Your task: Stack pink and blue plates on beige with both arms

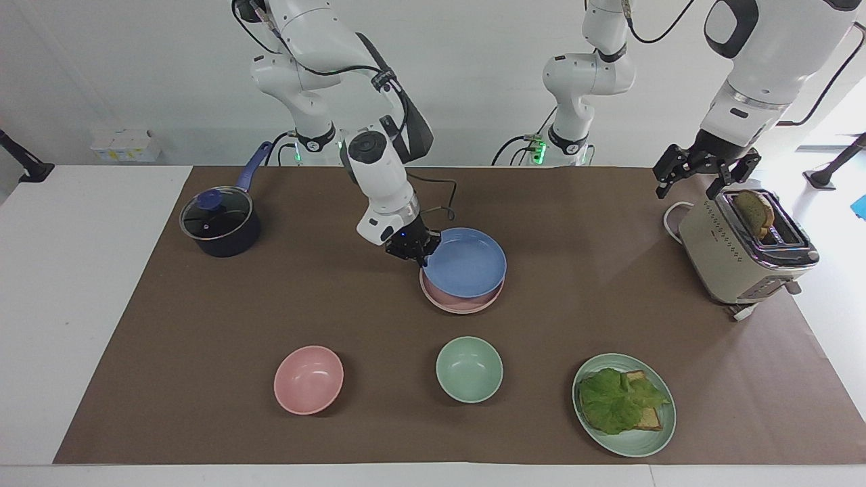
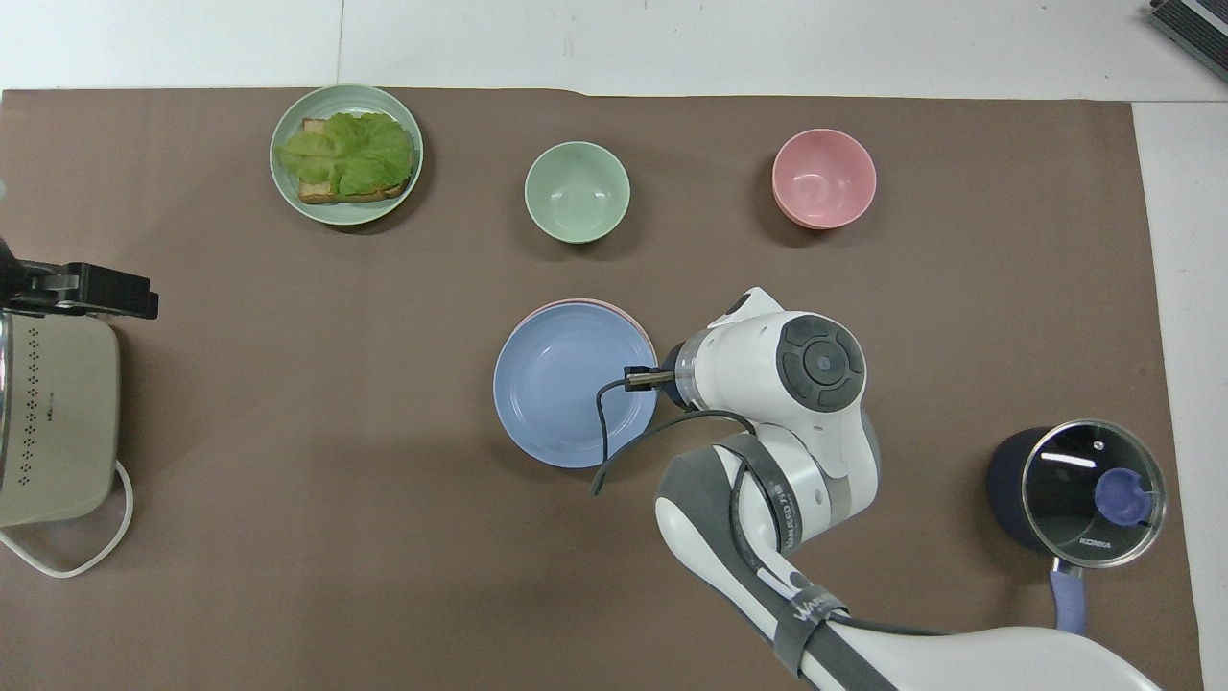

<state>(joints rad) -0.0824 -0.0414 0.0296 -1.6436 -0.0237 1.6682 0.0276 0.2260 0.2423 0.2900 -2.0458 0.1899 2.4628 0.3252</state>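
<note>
Blue plate (image 1: 465,262), round, shallow, matte, held over the pink plate (image 1: 461,300) at mid-table; pink shows only as a rim under it, blue's edge toward the right arm riding slightly high. Beige plate not visible under the pair. Right gripper (image 1: 414,249) is clamped on the blue plate's rim at the side toward the right arm's end. Left gripper (image 1: 705,170) hangs over the toaster (image 1: 741,253) at the left arm's end, fingers spread wide, holding nothing; that arm waits. Green bowl (image 1: 469,369) and pink bowl (image 1: 308,379) sit farther from the robots than the stack. Green plate (image 1: 659,433) with lettuce on toast lies toward the left arm's end. Lidded pot (image 1: 220,223) near the right arm's base. Nothing crowds the stack
</note>
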